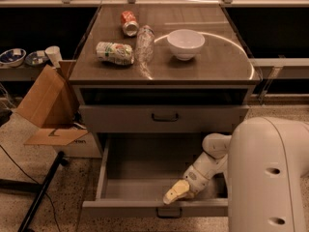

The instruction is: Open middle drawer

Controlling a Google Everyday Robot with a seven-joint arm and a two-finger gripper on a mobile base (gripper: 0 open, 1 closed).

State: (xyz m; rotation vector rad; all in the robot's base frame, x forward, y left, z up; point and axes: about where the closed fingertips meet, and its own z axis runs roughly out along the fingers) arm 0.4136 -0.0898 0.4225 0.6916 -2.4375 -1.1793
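The middle drawer [145, 208] is the wide grey one with a low flat front and a small black bracket handle [169, 212]. It stands pulled far out toward me, and its plain grey inside shows. My gripper [176, 192], with pale tips, reaches down from the white arm [212, 158] at the right. It sits inside the drawer just behind the front panel, above and slightly right of the handle. A closed grey drawer [164, 118] with its own black handle is directly above.
The cabinet top [217, 62] holds a white bowl [186, 43], a clear bottle [144, 42], a red can [129, 23] and a green-white can [115, 52]. An open cardboard box [46, 105] and a black stand leg [41, 192] are at the left. My white body [270, 178] fills the lower right.
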